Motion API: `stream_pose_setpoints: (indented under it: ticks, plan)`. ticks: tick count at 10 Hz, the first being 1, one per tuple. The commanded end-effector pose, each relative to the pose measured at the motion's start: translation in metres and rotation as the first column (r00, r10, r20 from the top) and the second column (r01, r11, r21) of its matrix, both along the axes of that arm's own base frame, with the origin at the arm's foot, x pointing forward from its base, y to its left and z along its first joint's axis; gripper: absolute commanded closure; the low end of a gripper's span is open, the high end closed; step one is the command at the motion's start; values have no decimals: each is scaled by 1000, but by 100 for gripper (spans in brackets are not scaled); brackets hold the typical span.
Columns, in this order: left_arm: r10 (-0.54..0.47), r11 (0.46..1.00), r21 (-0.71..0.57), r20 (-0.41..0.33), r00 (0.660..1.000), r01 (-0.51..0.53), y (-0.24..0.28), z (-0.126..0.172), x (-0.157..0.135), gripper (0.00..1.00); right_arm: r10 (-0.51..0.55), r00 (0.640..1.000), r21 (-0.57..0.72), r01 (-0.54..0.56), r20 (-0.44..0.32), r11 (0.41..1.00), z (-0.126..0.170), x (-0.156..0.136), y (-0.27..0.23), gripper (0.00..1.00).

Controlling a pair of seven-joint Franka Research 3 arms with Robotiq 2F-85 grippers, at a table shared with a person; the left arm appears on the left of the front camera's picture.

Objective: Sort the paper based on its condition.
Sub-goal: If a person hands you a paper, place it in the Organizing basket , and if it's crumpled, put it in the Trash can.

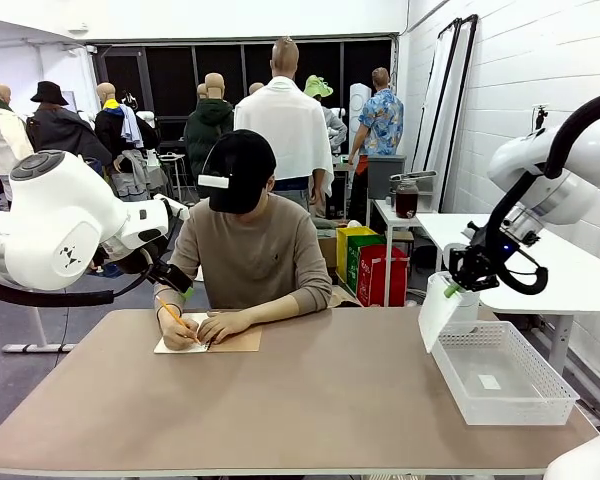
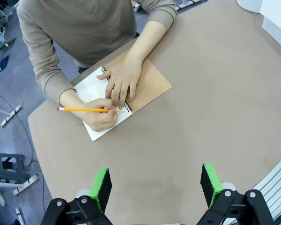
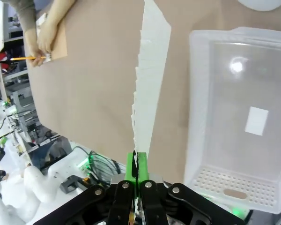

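The right pincer is shut tight on the paper, which is held by one thin edge between the green pads. The sheet is white, and one long side looks jagged. Just beside the right pincer, and lower than it, a white basket with small holes is seen on the table. A small white patch is seen on the basket's floor. The paper is hung next to the basket's rim, not inside it. The left pincer is spread wide apart and nothing is held in it. Well ahead of it, a notebook is pressed down by a person's hand, and a pencil is held in the other hand
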State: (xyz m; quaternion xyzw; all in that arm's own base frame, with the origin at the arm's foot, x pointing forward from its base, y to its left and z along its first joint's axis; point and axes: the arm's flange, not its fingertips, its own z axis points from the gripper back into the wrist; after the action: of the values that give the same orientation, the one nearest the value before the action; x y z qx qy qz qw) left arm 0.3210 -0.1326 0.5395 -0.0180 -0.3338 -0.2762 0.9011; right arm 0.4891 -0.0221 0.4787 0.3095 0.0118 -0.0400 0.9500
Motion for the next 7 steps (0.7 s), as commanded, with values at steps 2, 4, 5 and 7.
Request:
stream_pose_setpoints:
  ticks: [2, 4, 5, 7]
  plan:
    - [1, 1000, -3, -1, 1000, -1, 1, 0, 0, 0, 31, 999, -107, -27, 45, 994, -16, -20, -13, 100]
    - [1, 1000, -3, -1, 1000, -1, 1, 0, 0, 0, 55, 998, -147, -48, 43, 988, -34, -24, -23, 100]
    - [1, 1000, -3, -1, 1000, -1, 1, 0, 0, 0, 52, 998, -165, -45, 38, 985, -46, -24, -33, 100]
    - [1, 1000, -3, -1, 1000, -1, 1, 0, 0, 0, -2, 999, -202, 10, 40, 979, -58, -30, -56, 100]
